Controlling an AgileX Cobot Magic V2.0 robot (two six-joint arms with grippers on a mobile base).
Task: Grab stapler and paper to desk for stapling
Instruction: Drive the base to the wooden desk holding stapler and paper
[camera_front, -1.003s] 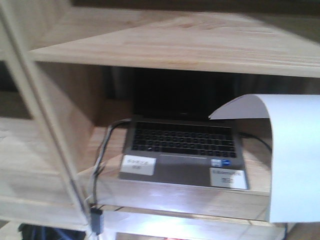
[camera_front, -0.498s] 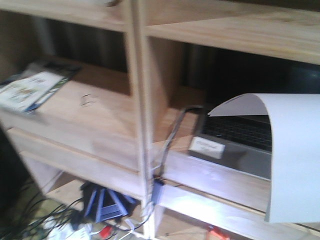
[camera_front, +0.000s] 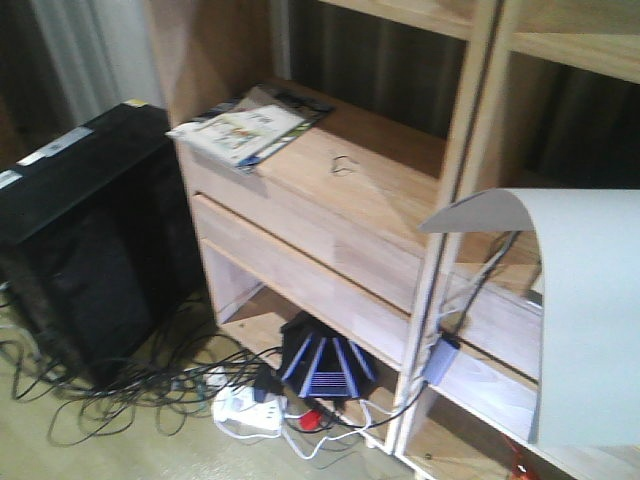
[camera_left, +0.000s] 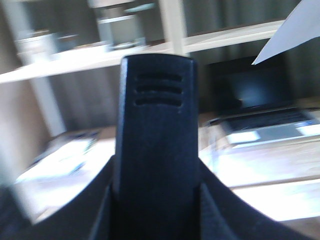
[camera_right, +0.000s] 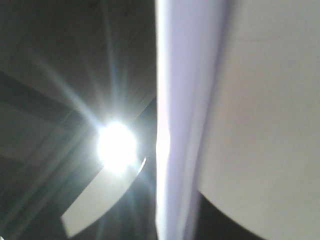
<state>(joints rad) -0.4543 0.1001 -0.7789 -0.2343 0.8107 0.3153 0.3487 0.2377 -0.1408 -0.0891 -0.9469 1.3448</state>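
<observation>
Up at the front view's right, the paper (camera_front: 585, 320) curling over in mid-air before the wooden shelves (camera_front: 330, 190), right end effector's grip impossible to tell, the stapler (camera_left: 156, 125) standing upright, clamped in the left end effector (camera_left: 156, 205), laptop (camera_left: 260, 125) on a shelf behind, cables (camera_front: 130, 390) on the floor

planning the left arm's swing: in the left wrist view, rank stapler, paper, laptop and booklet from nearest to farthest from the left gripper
1. stapler: centre, between the left gripper's jaws.
2. paper: corner at top right, in front of the shelf board.
3. laptop at right and booklet at left: too close to call.
</observation>
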